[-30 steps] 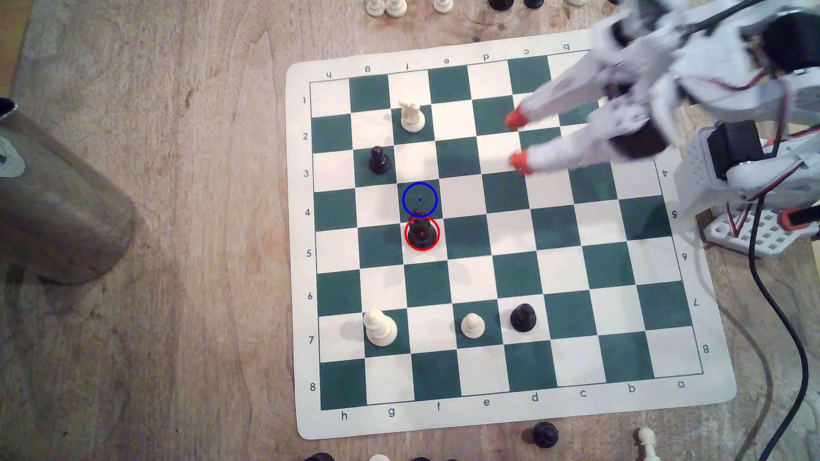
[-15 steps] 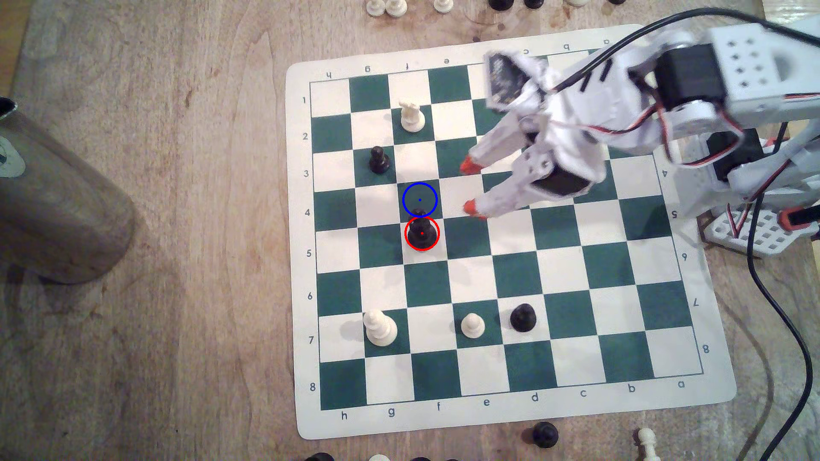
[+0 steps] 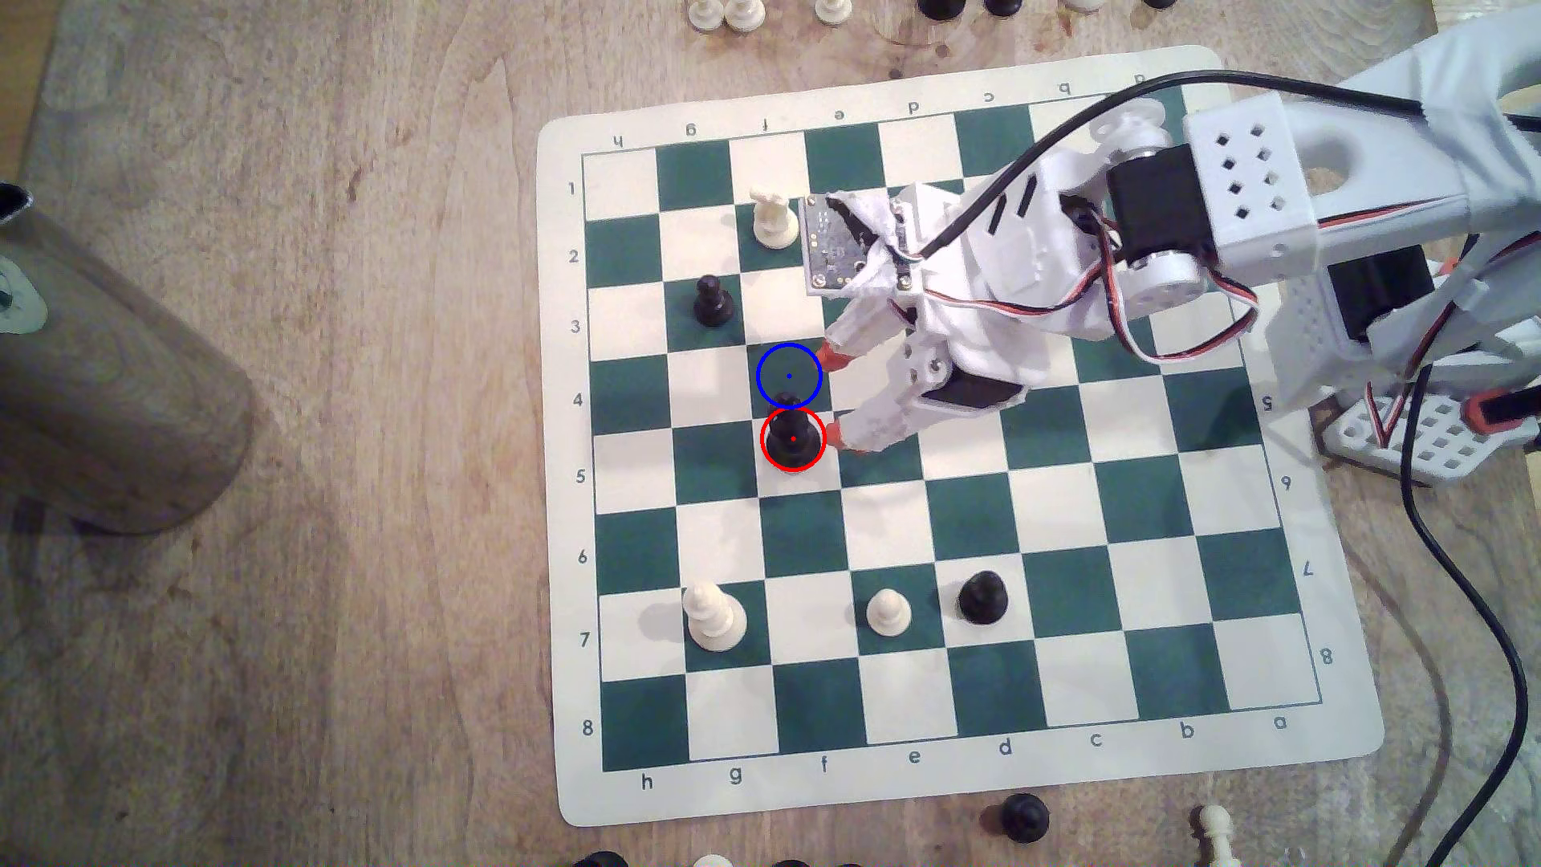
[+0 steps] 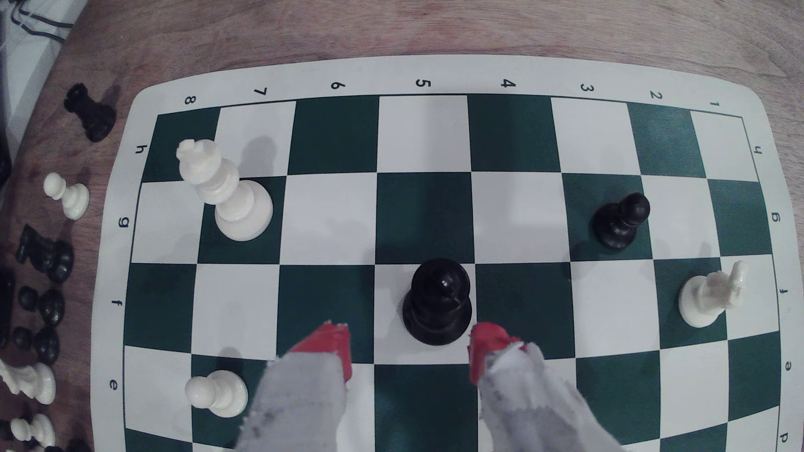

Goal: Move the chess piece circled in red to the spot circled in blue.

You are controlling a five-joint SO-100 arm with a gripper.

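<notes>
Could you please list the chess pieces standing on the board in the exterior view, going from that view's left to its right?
White king → black pawn with the knob head → white knight → tall black piece circled in red → white pawn → round-headed black pawn.

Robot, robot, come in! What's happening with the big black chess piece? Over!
Gripper open, just short of the piece. Black piece upright on its white square, untouched. Blue-ringed square free. Nothing between.
</notes>
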